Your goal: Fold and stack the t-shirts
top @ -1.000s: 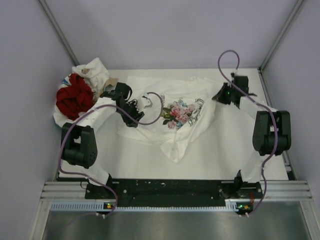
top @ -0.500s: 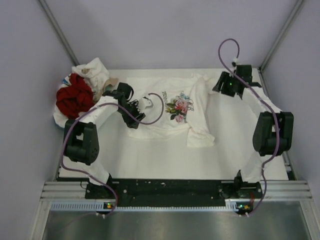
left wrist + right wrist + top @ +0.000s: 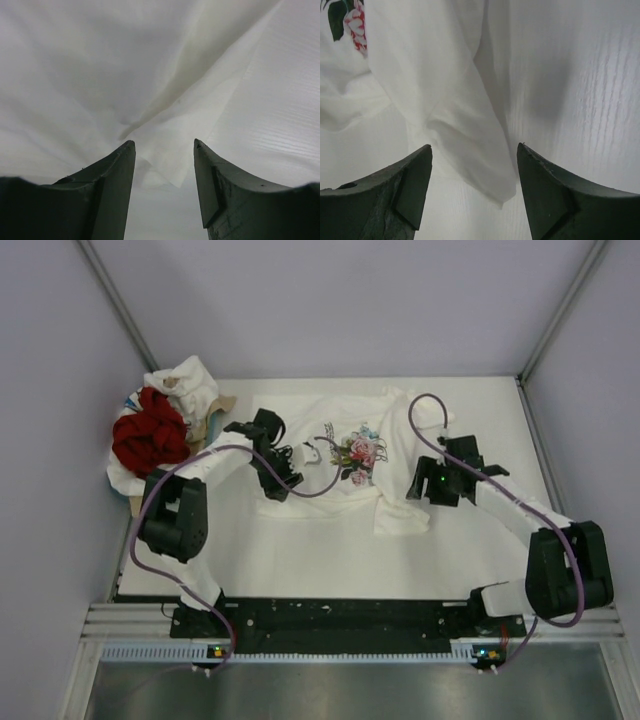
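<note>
Two arms, one shirt laid out. Nearest in, the right fingers point(image 3: 415, 180) are spread apart with nothing in them, right over a folded white flap at 4 o'clock of the floral t-shirt point(image 3: 350, 498). The left fingers point(image 3: 117, 170) are parted too, at 9 o'clock of the print, and a cloth corner shows between them. That shirt sits mid-desk point(image 3: 470, 560), and a purple cable point(image 3: 337, 475) loops across it. Farther back at 10 o'clock there's a heap: one bunched red t-shirt point(image 3: 148, 432) plus white t-shirts point(image 3: 190, 380), and I can't count those.
</note>
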### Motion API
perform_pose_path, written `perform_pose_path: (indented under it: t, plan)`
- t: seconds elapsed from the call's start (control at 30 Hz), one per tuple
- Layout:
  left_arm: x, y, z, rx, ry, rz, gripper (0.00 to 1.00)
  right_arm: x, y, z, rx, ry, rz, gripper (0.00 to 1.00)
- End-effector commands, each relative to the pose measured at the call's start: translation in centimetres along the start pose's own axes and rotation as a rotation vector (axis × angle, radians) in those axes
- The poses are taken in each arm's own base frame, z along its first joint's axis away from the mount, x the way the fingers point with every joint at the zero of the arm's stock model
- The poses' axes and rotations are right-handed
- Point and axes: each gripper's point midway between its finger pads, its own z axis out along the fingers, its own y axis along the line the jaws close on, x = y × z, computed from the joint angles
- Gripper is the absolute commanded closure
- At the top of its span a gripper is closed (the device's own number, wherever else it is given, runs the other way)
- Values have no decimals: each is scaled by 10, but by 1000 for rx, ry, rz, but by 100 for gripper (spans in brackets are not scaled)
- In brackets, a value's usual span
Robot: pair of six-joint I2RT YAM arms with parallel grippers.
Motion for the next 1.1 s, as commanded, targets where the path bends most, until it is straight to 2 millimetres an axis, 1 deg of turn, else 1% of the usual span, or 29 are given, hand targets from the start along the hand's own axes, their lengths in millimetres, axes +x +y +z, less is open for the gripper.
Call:
perform_pose_path:
  t: [0.0,0.03,0.1,0.13,0.17,0.2,0.23,0.27,0.33,0.37,0.47,0.53,0.57,0.73,0.77,0.87,0.9,0.93,1.03,1.07]
  plan:
    - [-7,7,1,-27,27,90,45,17,9,2,-45,2,26,29]
    - [-6,3,3,-20,37,106,45,25,5,8,-42,17,31,29]
    - [-10,-1,6,-28,30,134,45,36,5,18,-66,45,29,30]
    - [-12,-1,5,-38,24,144,45,37,8,22,-90,48,21,37]
    - [-16,-1,5,-45,15,151,45,37,10,25,-105,57,10,57]
    - [-20,-1,4,-46,8,153,45,34,11,24,-106,57,1,82]
    - [-23,1,2,-53,1,153,45,29,10,22,-96,44,-8,100]
    - [-28,0,-1,-53,-14,158,45,22,9,17,-75,18,-19,100]
    - [-31,0,-2,-51,-30,175,44,-2,7,-1,-32,-83,-42,100]
    - [-33,1,-2,-51,-34,190,42,-14,4,-11,-3,-133,-52,100]
    - [-25,4,8,-39,8,225,38,-43,8,-42,23,-258,-88,100]
    - [-19,2,15,-13,44,235,38,-55,16,-60,7,-303,-115,100]
    - [-16,-2,21,12,54,245,39,-61,19,-68,8,-317,-132,100]
    - [-7,-9,35,48,90,258,43,-77,23,-91,8,-376,-150,100]
    - [-5,-10,37,55,98,254,46,-82,23,-96,12,-392,-152,100]
    - [3,-15,36,73,123,240,58,-97,23,-117,18,-451,-155,100]
    - [5,-18,34,77,128,240,66,-101,23,-124,18,-469,-158,100]
    - [8,-21,31,77,130,241,72,-103,23,-126,20,-477,-159,100]
    - [10,-30,19,68,119,244,85,-109,25,-135,15,-500,-164,100]
    - [11,-33,16,64,116,244,92,-110,25,-137,16,-502,-164,100]
